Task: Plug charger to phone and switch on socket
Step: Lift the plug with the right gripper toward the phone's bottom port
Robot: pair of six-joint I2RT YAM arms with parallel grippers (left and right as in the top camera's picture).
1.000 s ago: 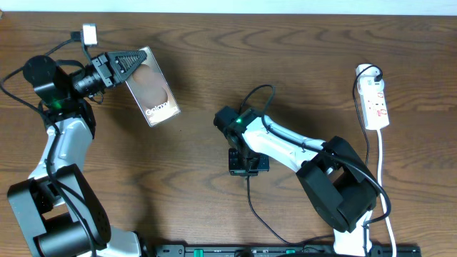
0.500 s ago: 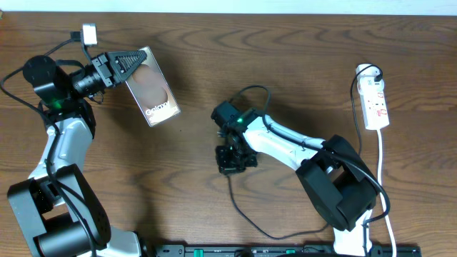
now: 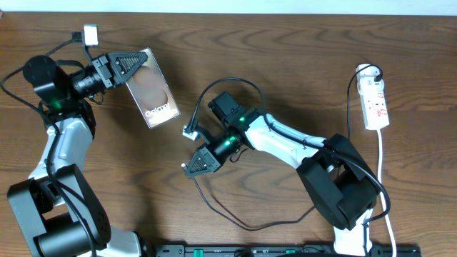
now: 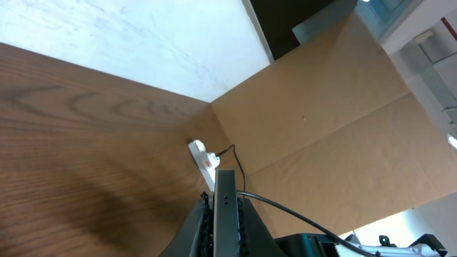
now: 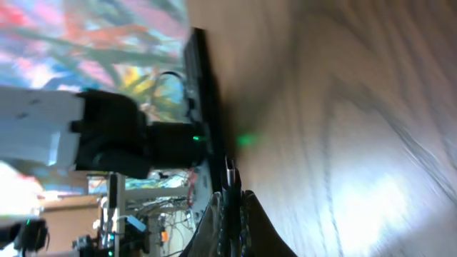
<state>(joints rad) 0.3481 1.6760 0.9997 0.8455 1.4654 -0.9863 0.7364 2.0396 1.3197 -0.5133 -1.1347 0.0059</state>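
My left gripper (image 3: 133,66) is shut on the top end of the phone (image 3: 154,91), a silver-grey slab with white lettering, and holds it tilted at the upper left. In the left wrist view the phone's thin edge (image 4: 226,203) stands between the fingers (image 4: 226,239). My right gripper (image 3: 193,168) is shut on the end of the charger (image 3: 227,218), a thin black cable that trails down and right across the table. Its plug tip (image 5: 229,169) sticks out from the shut fingers (image 5: 230,210). The gripper is below and right of the phone, apart from it. The white socket (image 3: 375,101) lies at the far right.
The socket's white cord (image 3: 383,168) runs down the right edge of the table. The socket also shows small in the left wrist view (image 4: 205,158). A black rail (image 3: 271,250) lines the front edge. A brown cardboard wall (image 4: 335,121) stands beyond the table.
My right gripper has swung left and turned, carrying the charger end from mid-table toward the phone; the cable now trails in a longer loop. The left arm and phone have not moved.
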